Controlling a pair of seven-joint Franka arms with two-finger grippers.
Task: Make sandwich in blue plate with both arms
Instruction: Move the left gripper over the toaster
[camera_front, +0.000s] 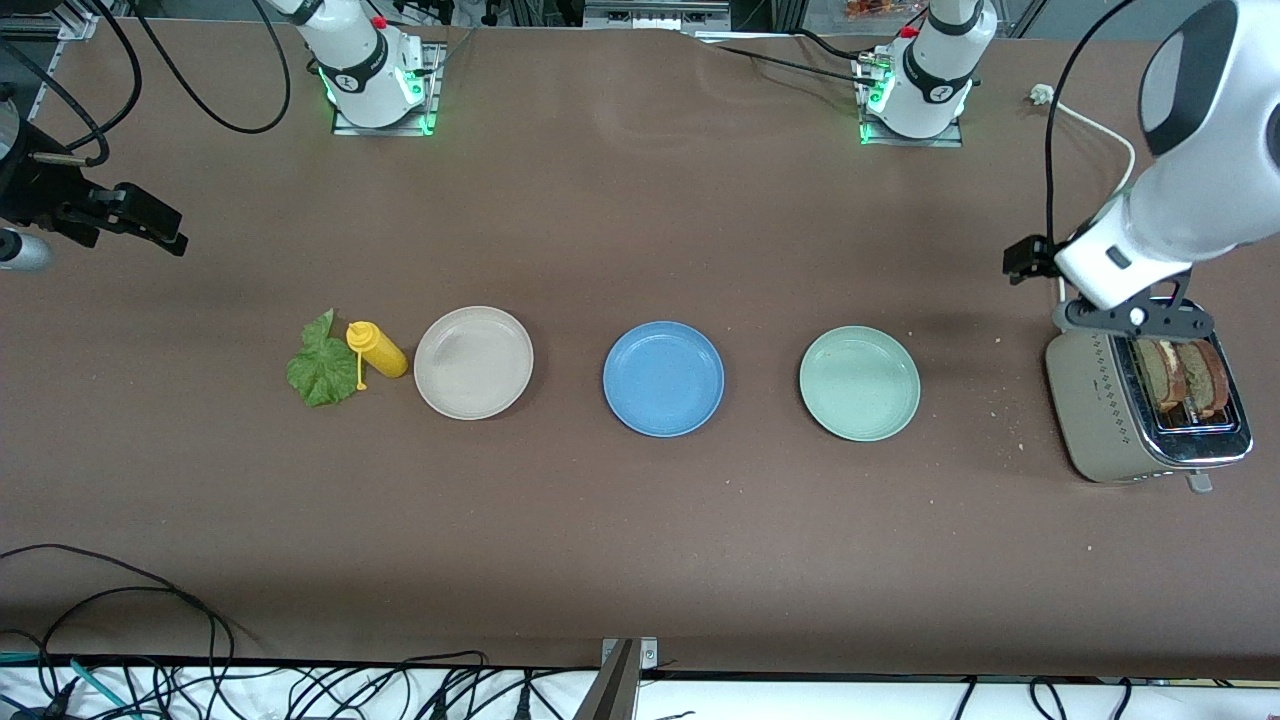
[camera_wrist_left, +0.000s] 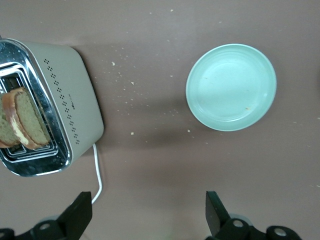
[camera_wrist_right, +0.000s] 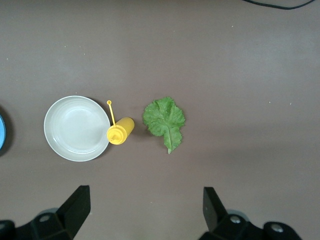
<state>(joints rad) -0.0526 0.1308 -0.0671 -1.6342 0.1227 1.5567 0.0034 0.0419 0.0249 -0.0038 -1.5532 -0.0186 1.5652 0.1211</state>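
Toast and lettuce at opposite ends of the desk (camera_front: 640, 560), blue plate (camera_front: 663, 378) empty at centre frame.
At far left, the right end effector (camera_front: 150, 225) hangs open, the lettuce leaf (camera_front: 322, 362) lower right of it beside the yellow bottle (camera_front: 378, 349). At far right, the left end effector (camera_wrist_left: 147, 215), open and empty, is over the toaster (camera_front: 1140, 410); two toast slices (camera_front: 1185, 375) stand upright in its slots, so that arm is nearer them.
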